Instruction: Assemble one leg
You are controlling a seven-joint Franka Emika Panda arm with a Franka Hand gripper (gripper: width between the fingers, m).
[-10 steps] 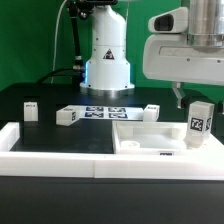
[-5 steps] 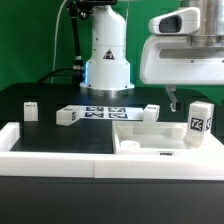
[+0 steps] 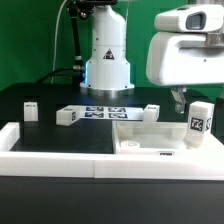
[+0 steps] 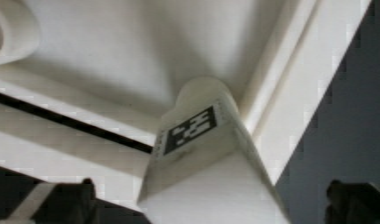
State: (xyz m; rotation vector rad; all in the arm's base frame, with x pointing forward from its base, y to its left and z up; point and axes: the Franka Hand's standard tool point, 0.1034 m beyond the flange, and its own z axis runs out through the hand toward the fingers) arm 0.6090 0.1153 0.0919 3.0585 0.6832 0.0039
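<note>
A leg [image 3: 200, 120], a small white post with a tag on its face, stands upright at the exterior view's right, at the edge of the large flat white panel [image 3: 150, 140]. My gripper [image 3: 180, 98] hangs just above it, open. In the wrist view the leg [image 4: 196, 135] fills the middle, with its tag toward the camera. It lies in the gap of my gripper [image 4: 208, 205], and the dark fingertips [image 4: 62, 203] stand wide apart on either side without touching it.
Three more legs stand on the black table: one at the far left [image 3: 31, 108], one [image 3: 67, 116] beside the marker board [image 3: 103, 112], one [image 3: 150, 111] behind the panel. A long white rail [image 3: 60, 150] runs along the front. The robot base [image 3: 105, 60] stands behind.
My gripper has turned in place, over the upright leg. The parts have not moved.
</note>
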